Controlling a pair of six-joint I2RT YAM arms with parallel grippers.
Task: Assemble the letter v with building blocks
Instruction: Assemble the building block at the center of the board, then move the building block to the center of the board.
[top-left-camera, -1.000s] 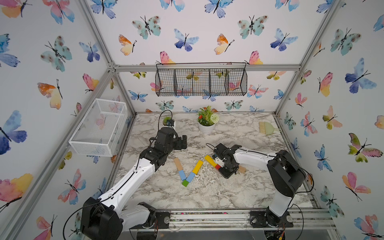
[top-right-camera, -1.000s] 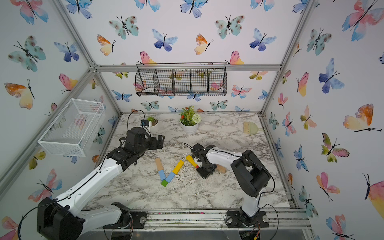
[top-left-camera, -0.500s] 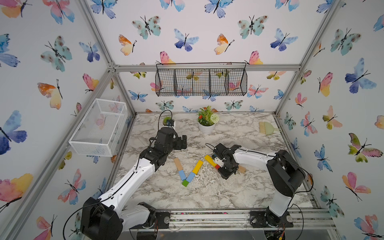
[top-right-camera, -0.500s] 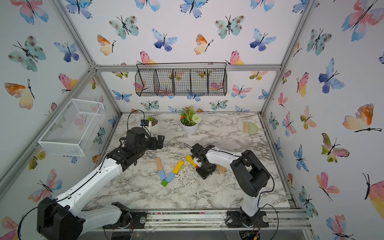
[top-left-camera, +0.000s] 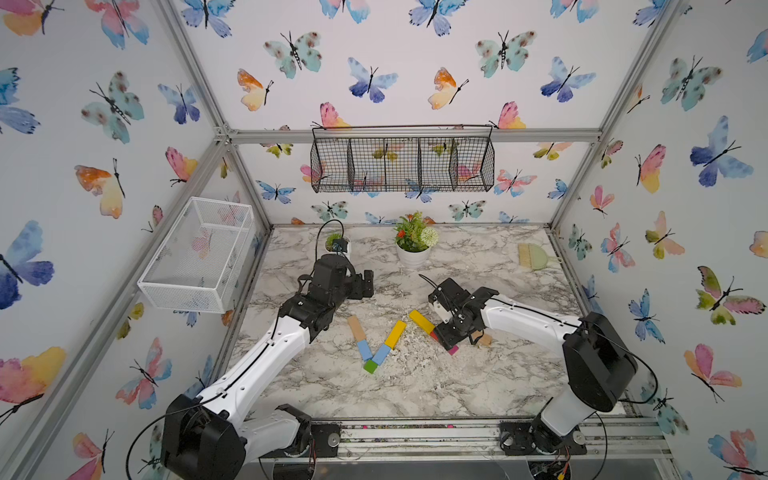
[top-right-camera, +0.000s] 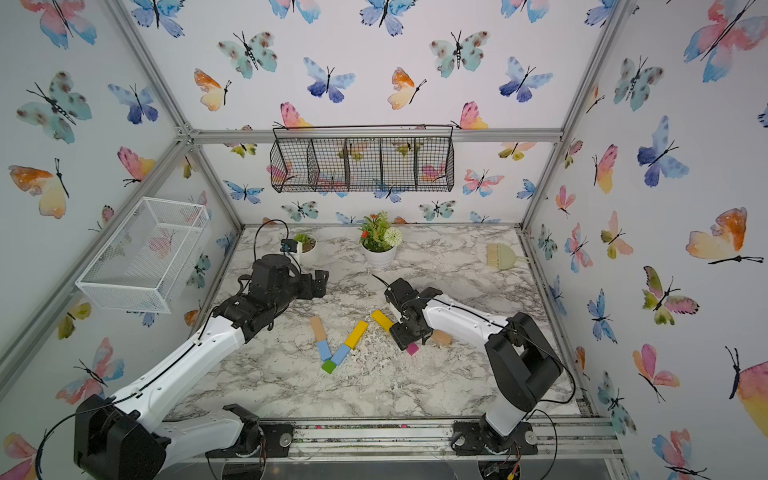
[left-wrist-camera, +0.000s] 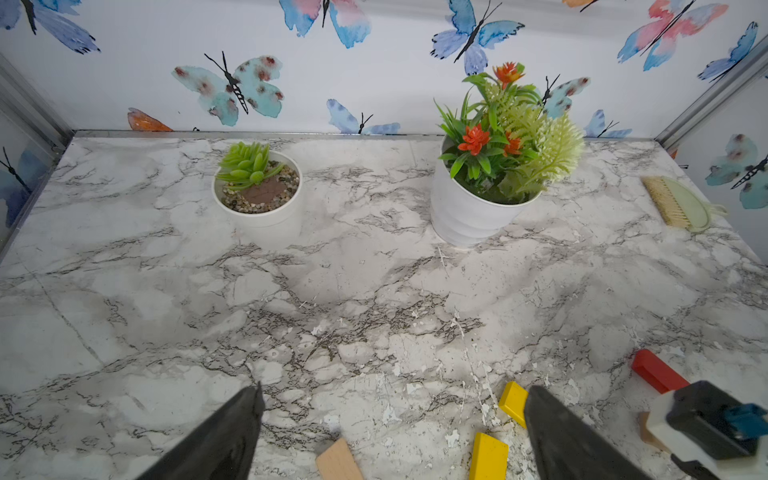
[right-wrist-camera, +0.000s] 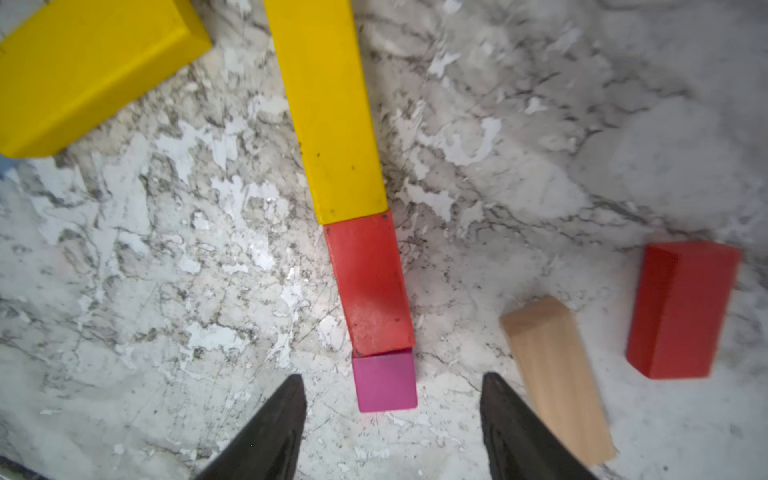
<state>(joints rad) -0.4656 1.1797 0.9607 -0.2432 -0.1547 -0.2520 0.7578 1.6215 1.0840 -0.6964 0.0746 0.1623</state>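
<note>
- Green cube (top-left-camera: 370, 366) is the vertex of one V that looks finished to me. A tan bar (top-left-camera: 356, 327) and light blue bar (top-left-camera: 364, 350) form one arm, and a second light blue bar (top-left-camera: 381, 353) and yellow bar (top-left-camera: 395, 333) form the other. All lie flat, ends touching.
- You've got a second V about half built. A long yellow bar (right-wrist-camera: 328, 108), red bar (right-wrist-camera: 372, 286) and magenta cube (right-wrist-camera: 384, 382) lie end to end in one slanted line.
- Left for you, I'd say, is its other arm. The loose tan block (right-wrist-camera: 552, 374) and loose red block (right-wrist-camera: 681, 307) lie just beside the line, not joined to it.
- Your right gripper (right-wrist-camera: 392, 377) has its jaws apart, one either side of the magenta cube. They show no contact and grasp nothing.
- Your left gripper (left-wrist-camera: 394, 387) is spread wide and empty, hovering over bare table (top-left-camera: 415, 386) behind the first V.
- The blocks are matte painted wood with crisp rectangular edges.
- The red bar's face is scuffed and speckled, and the tan blocks are unpainted with visible grain.
- The tabletop is marble-print, its surface chipped into white flakes around the blocks.
</note>
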